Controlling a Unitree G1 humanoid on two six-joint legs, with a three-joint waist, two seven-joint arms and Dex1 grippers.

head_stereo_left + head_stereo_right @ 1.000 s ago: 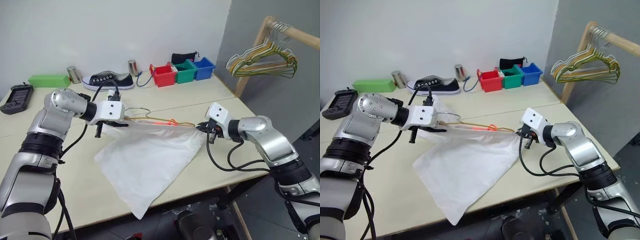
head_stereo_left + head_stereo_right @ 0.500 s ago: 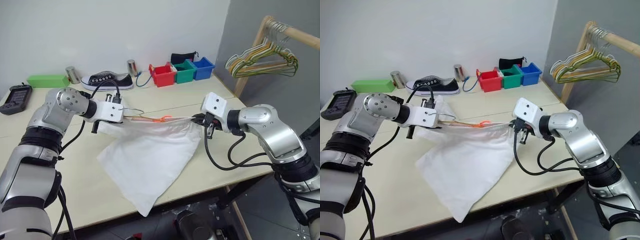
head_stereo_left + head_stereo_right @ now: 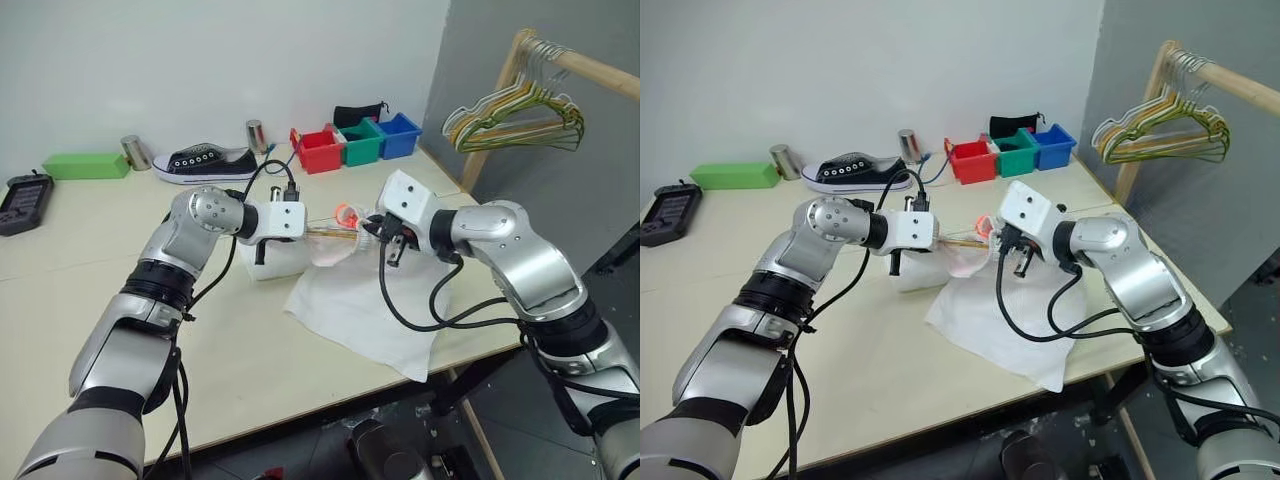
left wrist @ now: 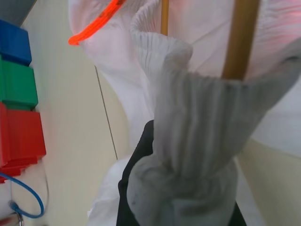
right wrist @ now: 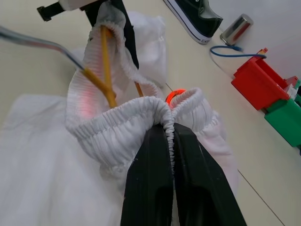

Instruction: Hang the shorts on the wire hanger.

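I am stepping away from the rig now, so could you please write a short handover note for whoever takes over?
Left gripper: jaws shut on the gathered waistband of the large white fabric shorts.
Right gripper: jaws pinch the waistband's other side.
Thin pale yellow wire hanger: its wires run inside the bunched waistband, held up between both grippers over the pale wooden table.
Orange drawstring pokes out on top; the legs trail on the table.
Done: hanger threaded into the waistband.
Left: settle the shorts on the hanger, then release.
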